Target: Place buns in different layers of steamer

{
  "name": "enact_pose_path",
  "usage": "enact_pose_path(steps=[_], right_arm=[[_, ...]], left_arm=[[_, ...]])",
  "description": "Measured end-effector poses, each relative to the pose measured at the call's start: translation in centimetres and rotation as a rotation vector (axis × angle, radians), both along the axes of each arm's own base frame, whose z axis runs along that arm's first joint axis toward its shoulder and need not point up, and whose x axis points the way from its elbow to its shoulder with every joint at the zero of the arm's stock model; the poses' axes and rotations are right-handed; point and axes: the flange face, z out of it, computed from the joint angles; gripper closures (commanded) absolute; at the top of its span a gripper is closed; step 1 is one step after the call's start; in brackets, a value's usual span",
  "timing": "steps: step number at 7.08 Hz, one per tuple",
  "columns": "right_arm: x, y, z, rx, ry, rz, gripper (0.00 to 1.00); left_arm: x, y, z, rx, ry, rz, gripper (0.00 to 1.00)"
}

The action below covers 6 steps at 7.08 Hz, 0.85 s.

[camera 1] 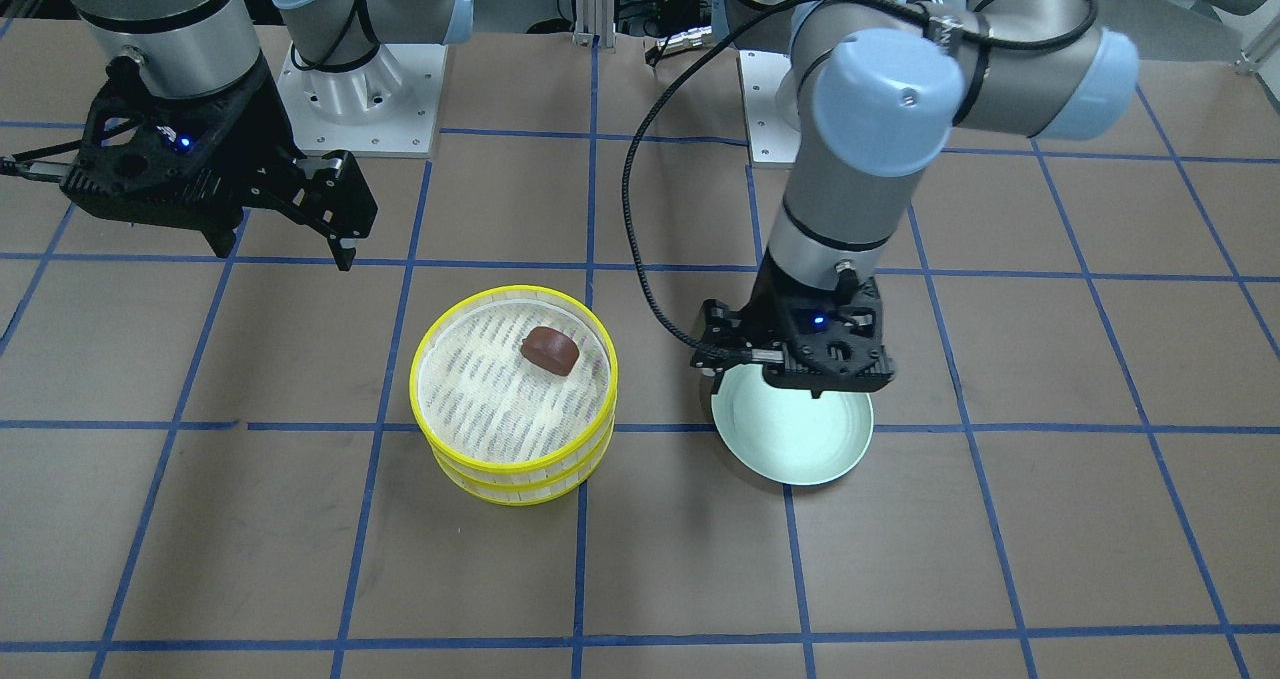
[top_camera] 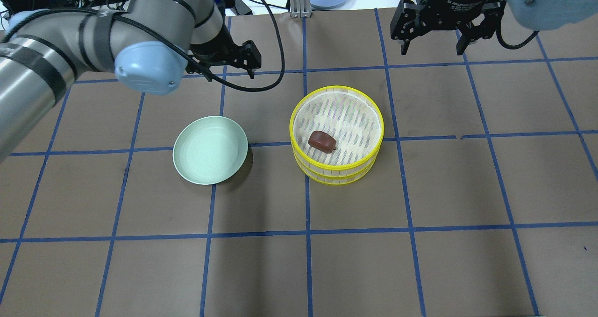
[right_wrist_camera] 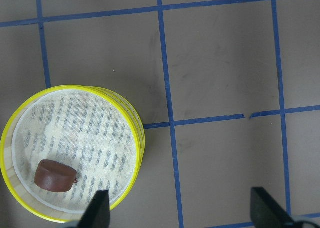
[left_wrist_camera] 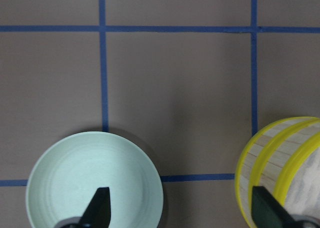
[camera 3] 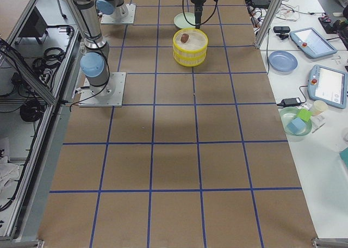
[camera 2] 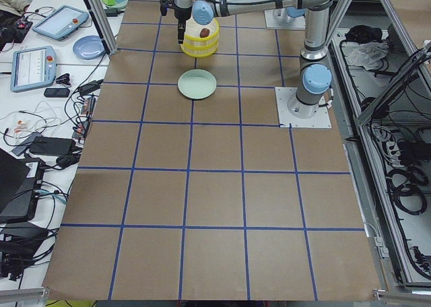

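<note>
Bun (top_camera: 322, 141): one; steamer layers (top_camera: 337, 168): two.

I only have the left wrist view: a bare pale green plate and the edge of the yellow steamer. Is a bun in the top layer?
Observer: Yes. The dark reddish-brown bun lies on the mesh floor of the top layer.
Operator: And the cream-white bun?
Observer: No view shows it. The top layer covers the inside of the lower layer.
Operator: What is the right gripper doing?
Observer: The right gripper hangs open, holding nothing, clear of both layers.
</note>
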Motion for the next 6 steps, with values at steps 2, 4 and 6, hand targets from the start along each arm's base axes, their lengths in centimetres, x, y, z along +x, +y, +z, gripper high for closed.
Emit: enact_pose_path(steps=[2, 4, 6], right_arm=[[0.1, -0.7, 0.3, -0.051, -0.004, -0.002, 0.00], [0.2, -1.1, 0.5, -0.080, -0.005, -0.004, 0.00], [0.2, -1.1, 0.5, -0.084, -0.004, -0.005, 0.00]], left_arm=[[5.1, 0.7, 5.8, -0.009, -0.014, -0.008, 0.00], [6.3, 3.5, 10.7, -0.016, -0.028, -0.001, 0.00], [6.4, 4.9, 11.5, 0.005, -0.034, 0.000, 0.00]])
